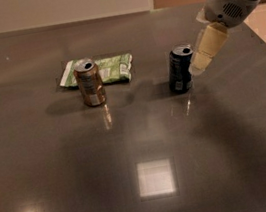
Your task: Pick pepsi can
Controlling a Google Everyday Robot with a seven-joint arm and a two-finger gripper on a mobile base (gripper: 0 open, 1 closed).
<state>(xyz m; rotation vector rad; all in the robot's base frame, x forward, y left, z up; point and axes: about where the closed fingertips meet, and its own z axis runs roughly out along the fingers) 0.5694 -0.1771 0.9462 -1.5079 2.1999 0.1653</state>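
Observation:
The pepsi can (179,69), dark navy with a silver top, stands upright on the dark grey table (143,167), right of centre. My gripper (197,67), with pale cream fingers on a white arm reaching in from the upper right, is just to the right of the can, its tip close to the can's upper side.
A copper-brown can (90,82) stands upright left of centre. A green snack bag (107,68) lies flat behind it. The table's right edge (265,45) runs diagonally past the arm. A bright light reflection (155,177) lies on the near tabletop.

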